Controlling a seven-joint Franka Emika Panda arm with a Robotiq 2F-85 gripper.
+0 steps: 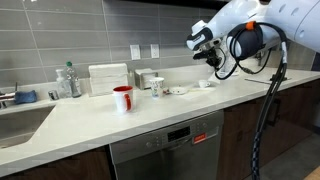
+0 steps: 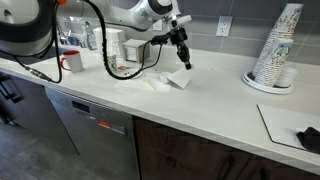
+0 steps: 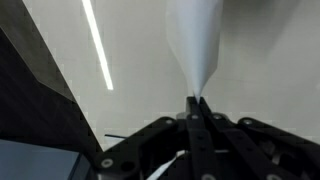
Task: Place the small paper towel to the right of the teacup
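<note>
Pinches the small paper towel (image 3: 195,40) in a hand (image 3: 197,102) pressed fully together: seen in the wrist view as one closed line at the fingertips, with white paper tapering to a point exactly there. Dangles it straight off the tips, long axis in line with the hand, widening away from the pinch. Holds it low over the bench (image 2: 225,105) in both exterior views, hand (image 2: 183,58) above, towel (image 2: 179,79) directly below; cannot tell whether the lower edge brushes the surface or just clears it. Shows the teacup (image 1: 157,86) right beside the carried towel (image 1: 205,84) in an exterior view, off toward the red mug (image 1: 122,98). Can make out the teacup in the other exterior view too. Probably mid-carry, with the grasp made and the release not yet done. Turns on one relation: teacup lying sideways along the bench from the hand, so likely a short travel toward it, stopping just beside the cup, then spreading the fingers. Worth watching for thin paper clinging to a finger on release.
</note>
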